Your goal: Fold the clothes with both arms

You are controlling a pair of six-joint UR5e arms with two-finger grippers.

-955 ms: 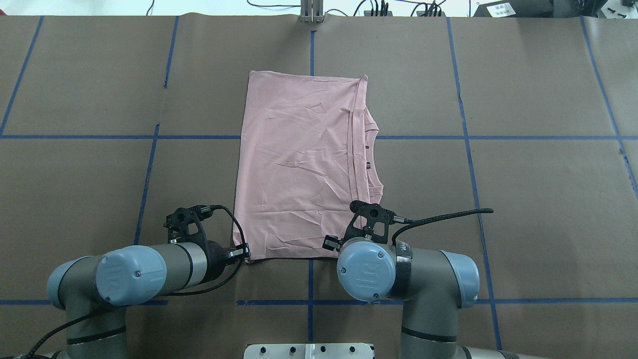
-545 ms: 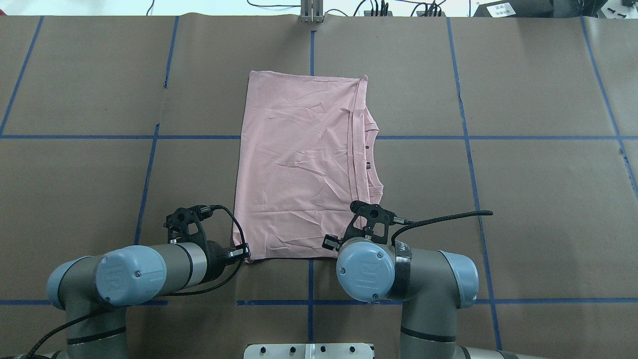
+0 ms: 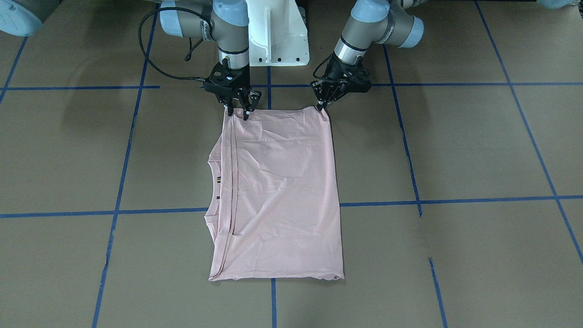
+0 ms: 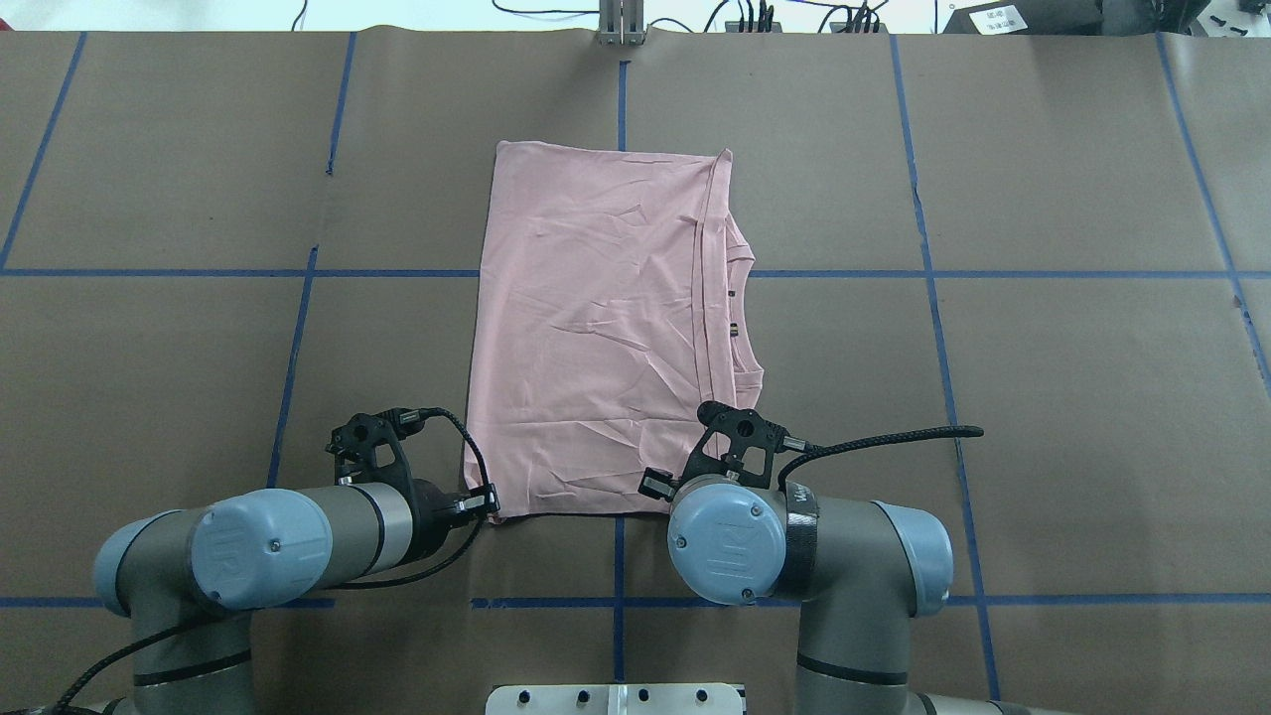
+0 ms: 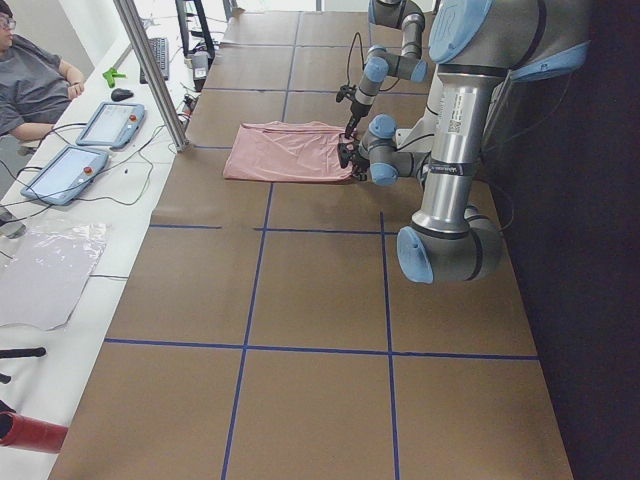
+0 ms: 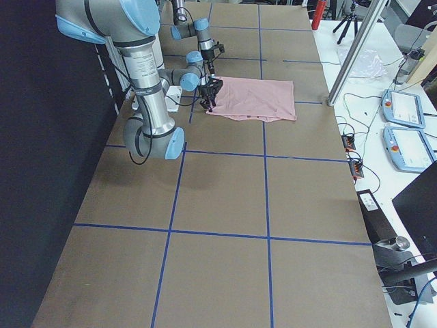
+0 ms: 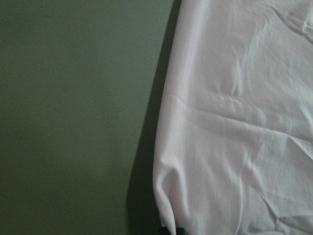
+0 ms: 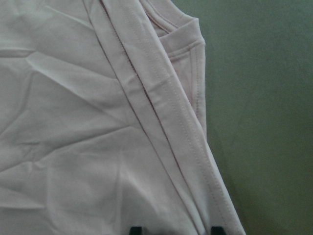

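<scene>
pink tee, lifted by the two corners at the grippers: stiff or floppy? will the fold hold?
Likely floppy: the T-shirt lies flat with soft creases and puckers at the left gripper. Probably light, being thin cloth. The stacked layers by the right gripper lie loose, so they may slip apart and the middle sag when lifted.

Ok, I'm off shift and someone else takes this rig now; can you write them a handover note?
Left gripper: looks shut on the T-shirt at its near left corner.
Right gripper: open, fingertips straddling the near right hem.
T-shirt: flat on the table, plain side up, in a long rectangle.
Done: the fold bringing the bottom hem up to the collar.
Left: close the right gripper, then probably bring the near edge over to the far edge.
</scene>
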